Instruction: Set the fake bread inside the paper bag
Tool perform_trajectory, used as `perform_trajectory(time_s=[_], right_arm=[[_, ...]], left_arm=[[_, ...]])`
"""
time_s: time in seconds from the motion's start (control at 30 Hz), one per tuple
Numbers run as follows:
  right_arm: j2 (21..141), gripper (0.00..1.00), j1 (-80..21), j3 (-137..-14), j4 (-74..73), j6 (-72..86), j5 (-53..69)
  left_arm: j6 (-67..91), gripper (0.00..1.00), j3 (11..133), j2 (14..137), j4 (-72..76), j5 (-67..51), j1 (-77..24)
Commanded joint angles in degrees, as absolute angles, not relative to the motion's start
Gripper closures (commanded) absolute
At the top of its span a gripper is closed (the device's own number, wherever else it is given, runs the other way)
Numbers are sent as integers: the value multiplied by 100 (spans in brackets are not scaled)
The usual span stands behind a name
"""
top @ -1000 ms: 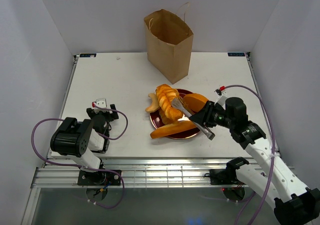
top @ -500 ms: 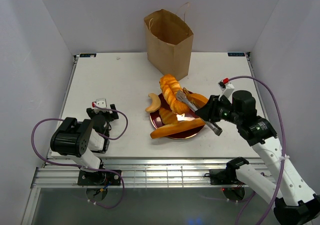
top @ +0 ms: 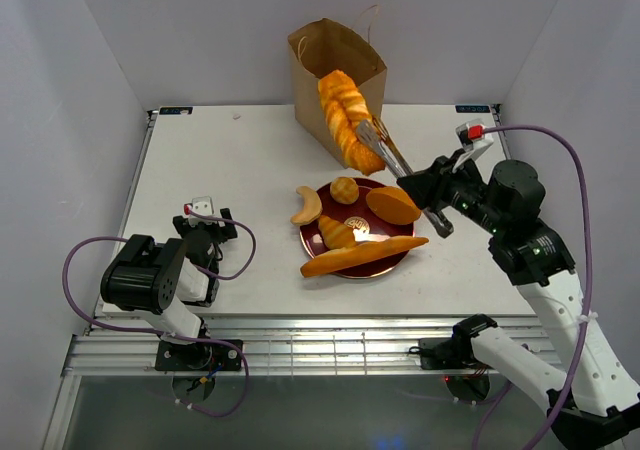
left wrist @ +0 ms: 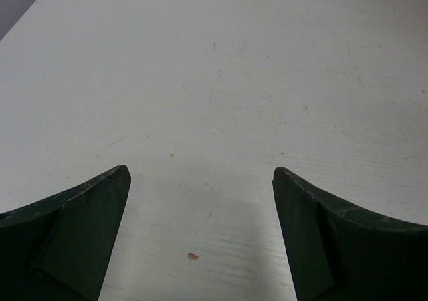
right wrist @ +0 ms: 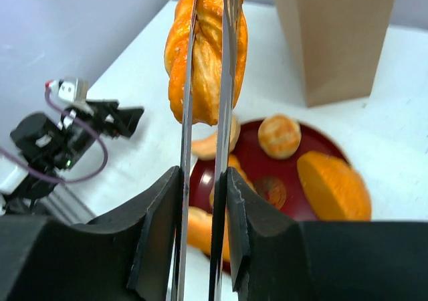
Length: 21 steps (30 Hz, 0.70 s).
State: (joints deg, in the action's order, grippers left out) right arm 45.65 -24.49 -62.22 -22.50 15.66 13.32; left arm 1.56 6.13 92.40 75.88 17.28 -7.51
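- Top: right gripper (top: 368,135) clamped on tongs holding twisted bread (top: 342,110), raised, just in front of paper bag (top: 340,75); red plate (top: 306,238) below.
- Left wrist: left gripper (left wrist: 200,175) spread, nothing between, table (left wrist: 234,80) beneath.
- Right wrist: fingers (right wrist: 227,80) pinch the tongs, which grip the bread (right wrist: 207,53); bag (right wrist: 334,40) beyond, right.

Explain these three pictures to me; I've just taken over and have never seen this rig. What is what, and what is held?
Two robot arms are bolted at the near edge of a table. The top picture looks down from above and behind them. The other two come from cameras on the wrists, looking along each arm's fingers. The left gripper is open over bare table and holds nothing. The right gripper is shut on metal tongs gripping a twisted bread, held up close to the open bag, not yet inside. On the red plate lie a bun, an oval loaf, a baguette and a croissant. Another croissant lies at its left edge.
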Motion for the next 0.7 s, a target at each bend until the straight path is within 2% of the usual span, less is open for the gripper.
perform_trajectory(time_s=[0.0, 0.13, 0.67], right_arm=[[4903, 92, -2461, -6793, -1117, 1301, 801], [5448, 92, -2452, -7328, -774, 1169, 326], [8145, 90, -2452, -9386, 112, 844, 26]], left_arm=[[229, 2, 659, 9141, 8156, 1652, -721], [229, 2, 668, 9141, 8147, 1652, -721], [229, 2, 659, 9141, 8147, 1652, -729]])
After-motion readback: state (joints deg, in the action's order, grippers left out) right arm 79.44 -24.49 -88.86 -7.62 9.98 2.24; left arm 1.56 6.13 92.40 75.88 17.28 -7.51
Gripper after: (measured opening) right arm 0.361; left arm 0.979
